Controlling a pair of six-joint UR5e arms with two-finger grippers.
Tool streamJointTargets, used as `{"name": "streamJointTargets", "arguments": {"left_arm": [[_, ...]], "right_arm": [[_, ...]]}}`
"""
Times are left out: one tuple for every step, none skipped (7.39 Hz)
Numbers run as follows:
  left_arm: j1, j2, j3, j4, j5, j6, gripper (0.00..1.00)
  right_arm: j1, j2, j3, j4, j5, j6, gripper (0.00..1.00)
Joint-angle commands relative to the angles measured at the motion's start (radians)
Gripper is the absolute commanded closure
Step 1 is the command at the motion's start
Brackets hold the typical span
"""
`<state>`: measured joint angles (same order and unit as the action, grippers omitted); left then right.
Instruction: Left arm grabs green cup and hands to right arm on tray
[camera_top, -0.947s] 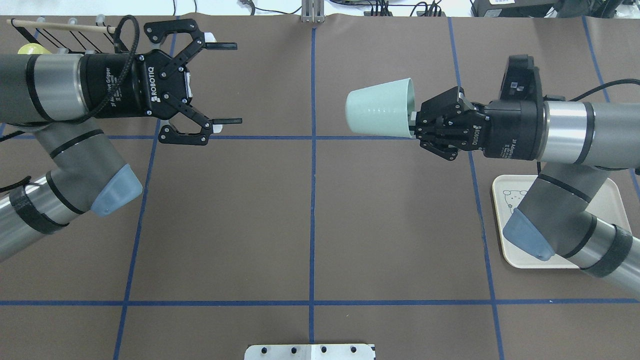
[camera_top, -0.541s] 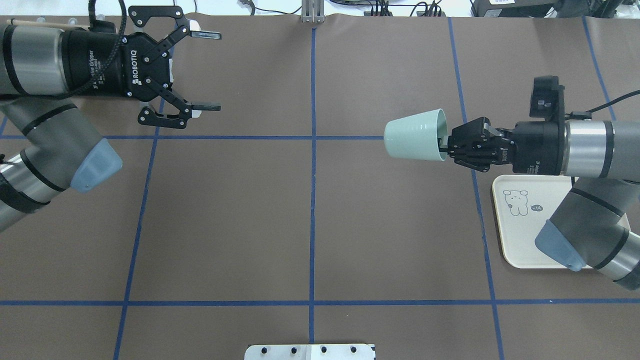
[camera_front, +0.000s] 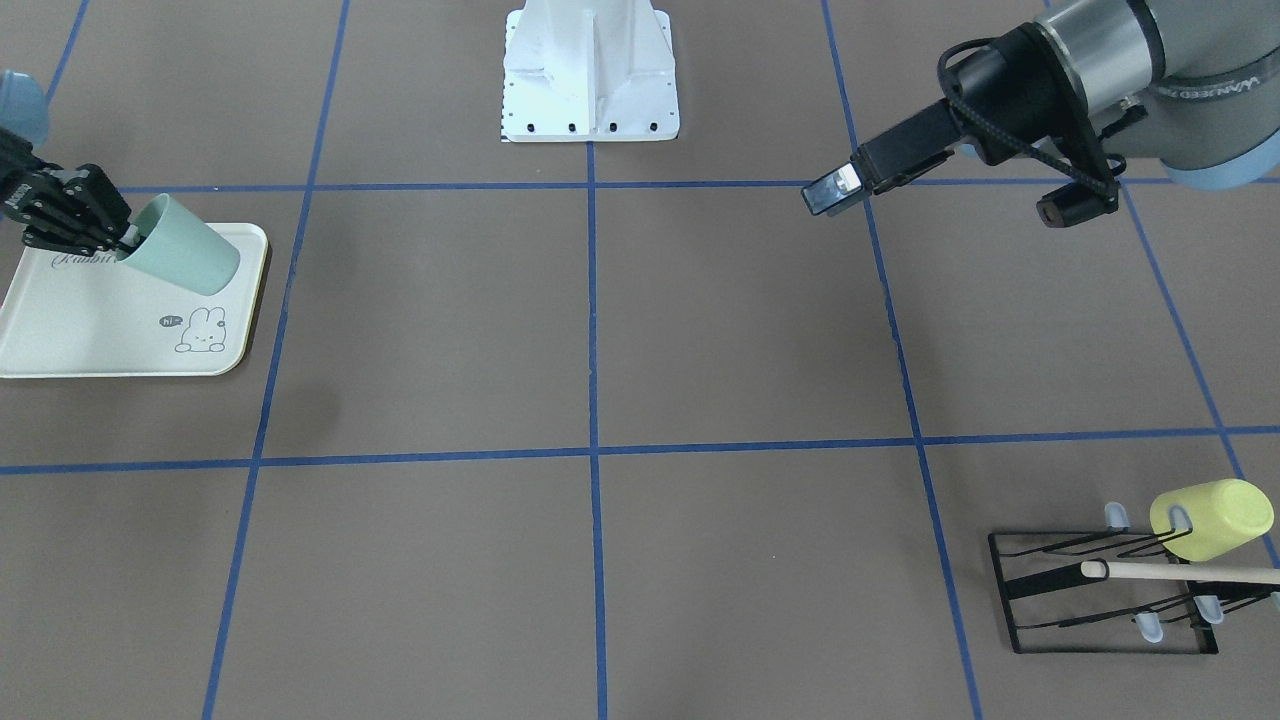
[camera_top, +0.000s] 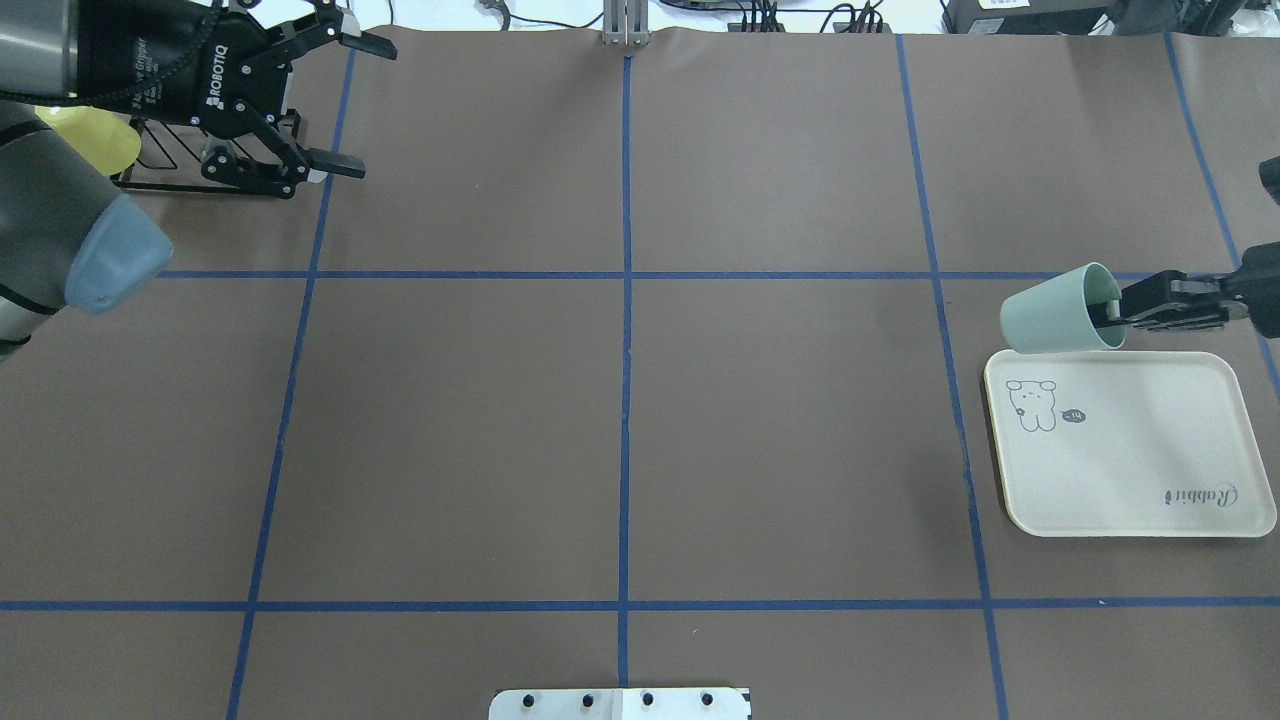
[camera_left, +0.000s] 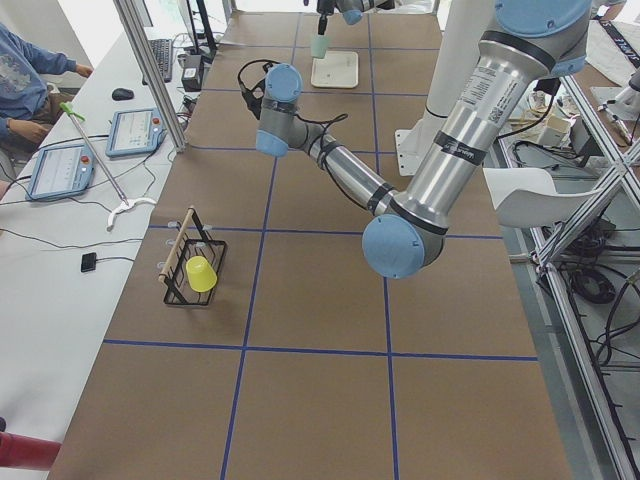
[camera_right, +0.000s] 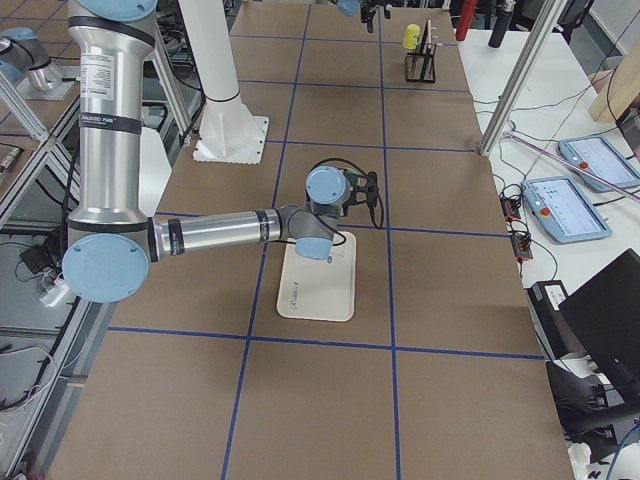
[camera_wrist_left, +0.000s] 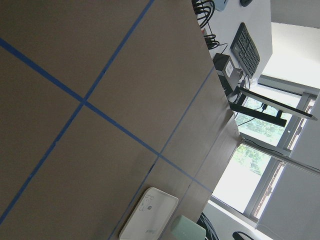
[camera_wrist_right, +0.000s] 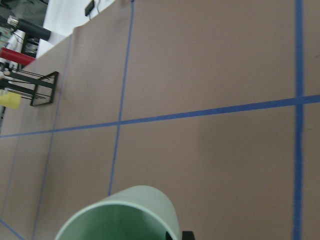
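The pale green cup (camera_top: 1058, 312) lies on its side in the air, its mouth toward my right gripper (camera_top: 1118, 306), which is shut on the cup's rim with one finger inside. The cup hangs at the far left corner of the cream tray (camera_top: 1140, 470). In the front-facing view the cup (camera_front: 185, 258) overlaps the tray's corner (camera_front: 100, 340). The right wrist view shows the cup's rim (camera_wrist_right: 125, 212), the table and the rack. My left gripper (camera_top: 355, 105) is open and empty at the far left, beside the rack.
A black wire rack (camera_front: 1100, 595) with a wooden rod holds a yellow-green cup (camera_front: 1210, 518) at the table's far left corner; the cup also shows in the overhead view (camera_top: 92, 140). The robot's white base plate (camera_front: 590, 75) stands at the near middle edge.
My right gripper has carried the green cup rightward and down to the tray's far left corner. My left arm has drawn back left toward the rack, still open.
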<state>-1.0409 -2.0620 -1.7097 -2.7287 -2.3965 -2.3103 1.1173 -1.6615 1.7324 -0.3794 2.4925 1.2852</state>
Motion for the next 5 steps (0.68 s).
{"name": "streamJointTargets", "arguments": {"left_arm": [[-0.014, -0.003, -0.043, 0.178, -0.003, 0.069, 0.00], [-0.008, -0.003, -0.063, 0.231, -0.003, 0.124, 0.00], [-0.011, -0.004, -0.088, 0.291, -0.003, 0.130, 0.00], [-0.010, -0.006, -0.097, 0.343, -0.001, 0.161, 0.00], [-0.011, -0.009, -0.097, 0.372, -0.001, 0.179, 0.00]], "right_arm": [[0.021, -0.044, 0.019, -0.218, -0.010, -0.033, 1.00], [0.019, -0.107, 0.021, -0.223, -0.059, -0.073, 1.00], [0.018, -0.183, 0.019, -0.237, -0.104, -0.195, 1.00], [0.016, -0.225, 0.022, -0.309, -0.142, -0.339, 1.00], [0.007, -0.225, 0.022, -0.369, -0.164, -0.410, 1.00]]}}
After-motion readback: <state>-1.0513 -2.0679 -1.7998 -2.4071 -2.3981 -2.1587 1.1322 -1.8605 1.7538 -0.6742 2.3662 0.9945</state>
